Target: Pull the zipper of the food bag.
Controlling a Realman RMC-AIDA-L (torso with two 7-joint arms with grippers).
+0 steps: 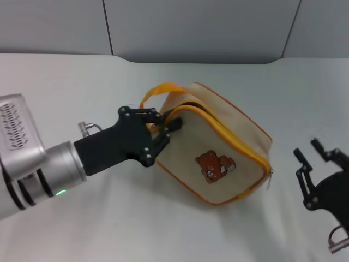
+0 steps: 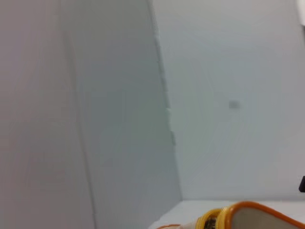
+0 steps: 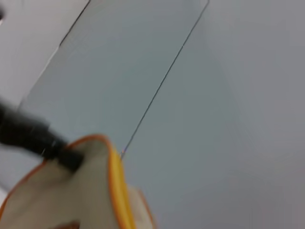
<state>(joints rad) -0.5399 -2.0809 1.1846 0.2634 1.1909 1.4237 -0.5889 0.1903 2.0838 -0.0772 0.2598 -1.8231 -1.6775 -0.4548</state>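
Observation:
The food bag (image 1: 218, 147) lies on its side on the white table, bear picture facing up. Its yellow-orange zipper (image 1: 234, 136) curves along the upper edge, with a dark gap at the left end. A small silver pull tab (image 1: 271, 174) hangs at the right end. The orange loop handle (image 1: 158, 90) sticks up at the left end. My left gripper (image 1: 166, 126) is shut on the bag's left end beside the zipper. My right gripper (image 1: 308, 150) is nearly shut and empty, right of the bag and apart from it. The bag also shows in the left wrist view (image 2: 257, 217) and the right wrist view (image 3: 86, 191).
The white table (image 1: 82, 82) runs back to a grey panelled wall (image 1: 196, 27). My left arm's silver forearm (image 1: 32, 169) lies over the table's left front. One black finger (image 3: 33, 136) of the left gripper crosses the right wrist view.

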